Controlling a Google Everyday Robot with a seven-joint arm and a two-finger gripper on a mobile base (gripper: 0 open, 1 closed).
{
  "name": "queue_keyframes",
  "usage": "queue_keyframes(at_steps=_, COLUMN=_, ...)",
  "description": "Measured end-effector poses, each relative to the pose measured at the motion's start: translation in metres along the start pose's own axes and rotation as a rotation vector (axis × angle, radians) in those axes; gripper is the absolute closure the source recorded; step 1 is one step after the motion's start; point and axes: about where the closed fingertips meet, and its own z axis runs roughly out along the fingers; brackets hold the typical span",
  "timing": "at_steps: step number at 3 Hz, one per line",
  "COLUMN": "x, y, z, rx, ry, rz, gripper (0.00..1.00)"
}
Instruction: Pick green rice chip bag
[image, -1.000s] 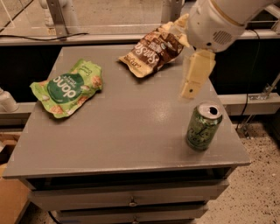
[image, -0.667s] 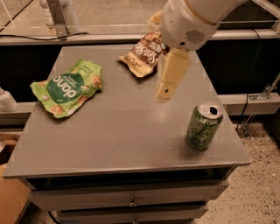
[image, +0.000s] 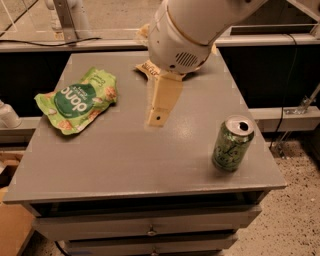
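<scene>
The green rice chip bag (image: 77, 100) lies flat at the left of the grey table (image: 125, 160), light green with a dark green round logo and white lettering. My gripper (image: 157, 117) hangs from the big white arm over the middle of the table, to the right of the bag and apart from it. It holds nothing that I can see.
A green drink can (image: 232, 144) stands upright near the table's front right corner. A brown-and-cream snack bag (image: 146, 67) lies at the back, mostly hidden behind my arm. Drawers sit under the table top. A white post stands beyond the back left edge.
My arm and gripper have moved left across the table toward the green bag, now covering most of the brown snack bag. The bags and the can have not moved.
</scene>
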Motion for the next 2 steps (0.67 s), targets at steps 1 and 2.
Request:
queue_keyframes(at_steps=1, x=-0.004, y=-0.007, z=0.008, rx=0.028, ry=-0.023, rz=-0.028, gripper=0.0)
queue_keyframes(at_steps=2, x=-0.021, y=-0.034, z=0.049, rx=0.068, ry=-0.065, rz=-0.127, gripper=0.0)
